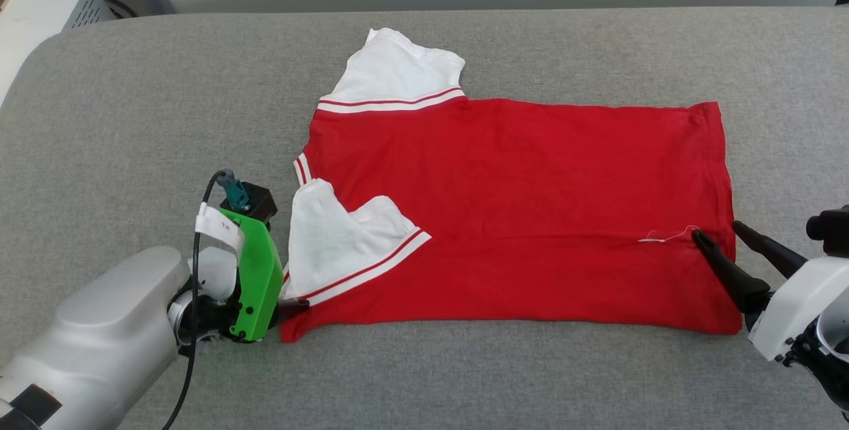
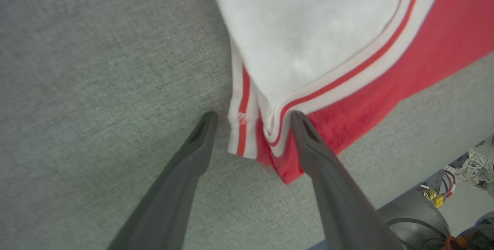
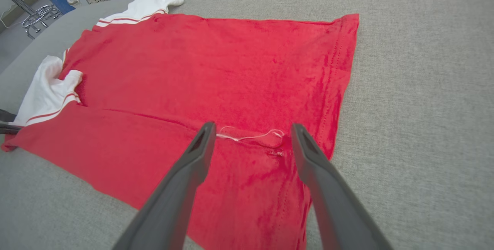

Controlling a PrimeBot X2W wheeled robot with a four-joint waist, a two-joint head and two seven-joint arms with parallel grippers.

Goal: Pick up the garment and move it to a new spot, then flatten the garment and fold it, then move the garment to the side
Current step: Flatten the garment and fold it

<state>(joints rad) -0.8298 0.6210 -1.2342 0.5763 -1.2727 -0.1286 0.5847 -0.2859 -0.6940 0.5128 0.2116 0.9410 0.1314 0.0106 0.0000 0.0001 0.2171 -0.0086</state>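
Shirt (image 1: 517, 178) flat mid-surface (image 1: 166, 118), near edge folded over: moved, flattened, fold 1 seemingly done. L gripper (image 2: 253, 114) at sleeve-end corner, R gripper (image 1: 716, 229) at hem; jaws open, empty. Left: more folds, move aside.

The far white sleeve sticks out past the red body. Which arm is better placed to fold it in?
Left, probably. The left end effector is open at the sleeve end of the garment, nearer the far sleeve; the right end effector is open at the opposite, hem end.
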